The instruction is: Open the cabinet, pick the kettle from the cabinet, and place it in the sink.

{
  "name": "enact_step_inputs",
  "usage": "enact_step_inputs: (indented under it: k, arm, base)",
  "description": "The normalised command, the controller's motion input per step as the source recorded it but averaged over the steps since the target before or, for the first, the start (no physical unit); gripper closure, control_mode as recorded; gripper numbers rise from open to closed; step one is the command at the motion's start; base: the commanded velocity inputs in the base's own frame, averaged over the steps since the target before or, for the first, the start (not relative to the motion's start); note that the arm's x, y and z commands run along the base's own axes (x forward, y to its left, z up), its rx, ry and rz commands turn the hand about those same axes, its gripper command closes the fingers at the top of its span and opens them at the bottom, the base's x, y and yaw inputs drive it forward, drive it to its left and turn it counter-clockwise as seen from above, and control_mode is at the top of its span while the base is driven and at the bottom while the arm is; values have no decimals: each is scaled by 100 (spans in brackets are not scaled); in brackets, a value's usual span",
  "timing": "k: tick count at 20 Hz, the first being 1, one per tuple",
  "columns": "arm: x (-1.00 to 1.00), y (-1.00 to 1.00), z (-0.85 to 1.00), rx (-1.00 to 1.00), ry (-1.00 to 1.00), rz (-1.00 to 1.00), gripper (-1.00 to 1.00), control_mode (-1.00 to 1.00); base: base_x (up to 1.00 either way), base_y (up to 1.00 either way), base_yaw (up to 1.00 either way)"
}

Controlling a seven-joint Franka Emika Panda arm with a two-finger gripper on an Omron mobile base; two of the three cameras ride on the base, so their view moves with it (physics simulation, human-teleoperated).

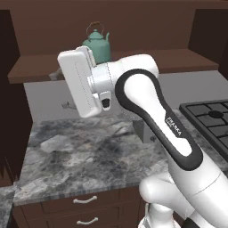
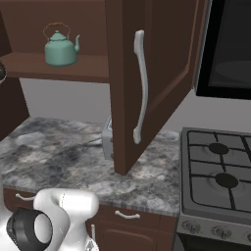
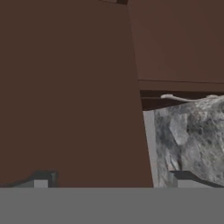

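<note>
We have the cabinet (image 2: 147, 73) open, so fetching the kettle (image 2: 60, 48) comes next. Our hand (image 3: 111, 181) is spread wide and empty, facing a brown door. The kettle sits upright on the shelf (image 1: 187, 60), well apart from the hand; we must turn toward it.

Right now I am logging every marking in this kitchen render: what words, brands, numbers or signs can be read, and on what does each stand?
"FRANKA", with a smaller line beneath it too small to read: white lettering on the dark band of the white robot arm.
Teal-green rounded kettle, dark brown wooden cabinet door, black gas stove with its knobs: no readable marks.
</note>
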Motion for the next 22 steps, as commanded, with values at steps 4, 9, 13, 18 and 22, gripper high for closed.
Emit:
enact_step_inputs:
  k: [4, 9, 13, 18, 22]
  arm:
    - [-15, -36, 5, -11, 0, -4, -100, -100]
    - [-11, -32, 2, -19, 0, -12, -100, -100]
    - [-8, -29, 0, -23, -2, -16, -100, -100]
    - [-7, -25, 0, -27, -21, -17, -100, -100]
    - [-1, -23, 0, -29, -29, -12, -100, -100]
  base:
    - [0, 0, 0]
    - [0, 0, 0]
    - [0, 0, 0]
    - [0, 0, 0]
    - [0, 0, 0]
